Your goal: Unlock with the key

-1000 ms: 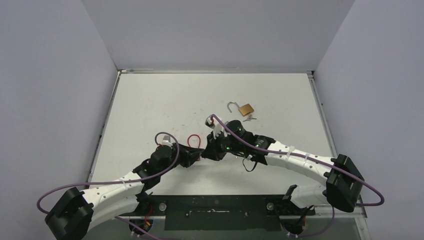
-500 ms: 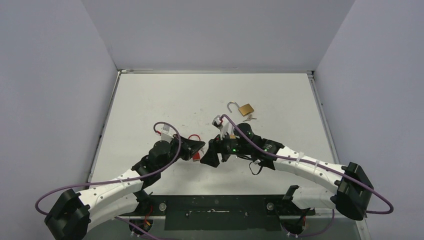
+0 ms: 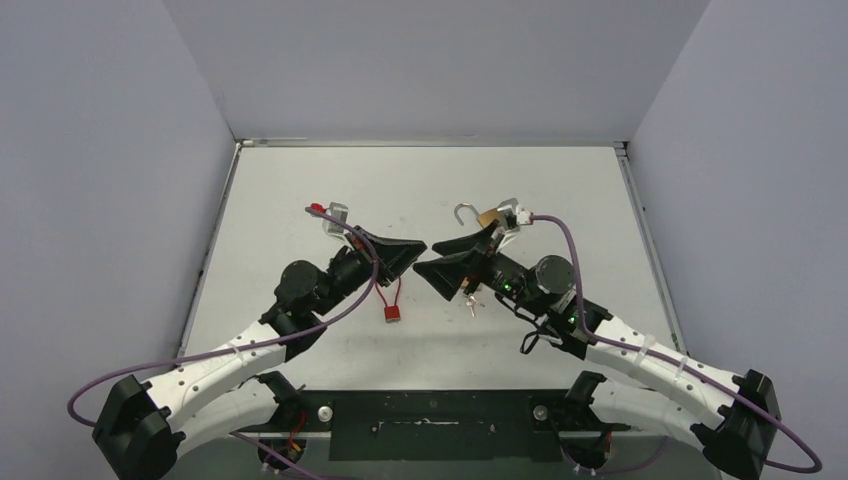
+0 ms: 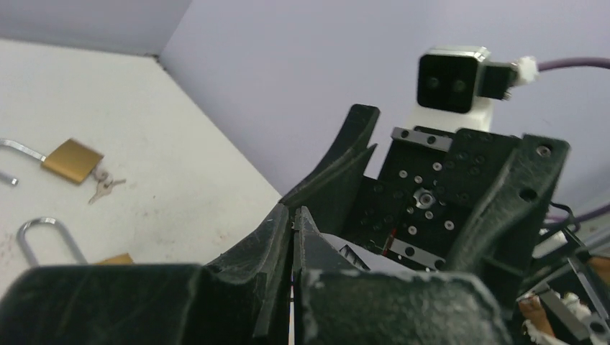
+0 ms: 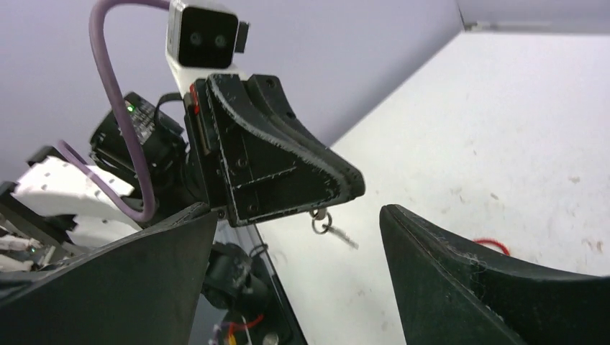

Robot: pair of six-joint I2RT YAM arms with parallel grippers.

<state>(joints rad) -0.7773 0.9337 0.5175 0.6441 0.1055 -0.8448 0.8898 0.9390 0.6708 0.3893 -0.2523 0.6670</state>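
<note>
My left gripper point(image 3: 416, 248) is shut on a small key; its ring point(image 5: 319, 221) and a second key point(image 5: 343, 236) dangle beneath the fingertips in the right wrist view. The right gripper point(image 3: 430, 260) faces it tip to tip, open, with nothing between its fingers point(image 5: 431, 244). A red padlock point(image 3: 392, 313) with a red shackle lies on the table below both grippers. Farther back lies a brass padlock point(image 3: 491, 218) with its shackle swung open and keys point(image 4: 104, 185) beside it. Another brass padlock with a silver shackle point(image 4: 43, 237) lies partly hidden behind my left fingers point(image 4: 277, 230).
The white table point(image 3: 300, 190) is boxed in by grey walls at the back and on both sides. Purple cables point(image 3: 560, 240) loop off both wrists. A black base rail point(image 3: 430, 410) runs along the near edge.
Both grippers have risen and moved back from low over the red padlock. The right gripper has gone from shut to wide open. The red padlock now lies clear of the grippers on the table.
</note>
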